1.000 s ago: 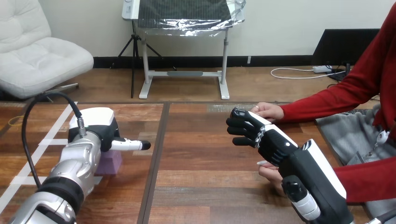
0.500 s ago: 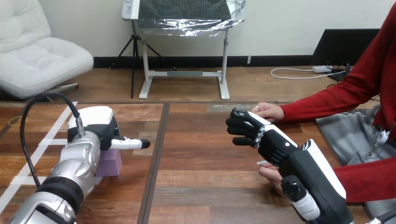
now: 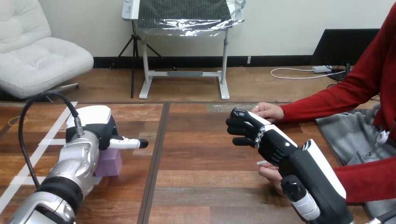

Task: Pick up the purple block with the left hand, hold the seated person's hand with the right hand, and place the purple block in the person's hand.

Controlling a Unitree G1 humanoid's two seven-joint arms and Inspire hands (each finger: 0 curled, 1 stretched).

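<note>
Purple block (image 3: 110,163) rests on the desk (image 3: 201,154) at the view's left, and its left part is hidden behind the robot's silver left forearm (image 3: 70,173). Strips of pale tape (image 3: 50,133) run across the wood around that spot. Directly above and just behind the block sits the left robot hand (image 3: 95,128), its white back shell turned up toward the camera; it is close over the block, but from this angle I cannot tell whether it grips the block or merely hovers at it. Well apart from all this, on the right half of the desk, the right robot hand (image 3: 268,140) is raised above the wood with its fingers (image 3: 240,126) bent inward toward the middle of the desk, open, with nothing seen between them. One of the person's hands (image 3: 267,111), ending a red sleeve, lies on the desk just beyond those bent fingers, right beside them; contact cannot be judged. The person's other hand (image 3: 270,173) lies lower in the view, tucked under the right robot hand and its wrist, with a fingertip peeping out at the left; the robot hand is over it, not visibly wrapped round it.
</note>
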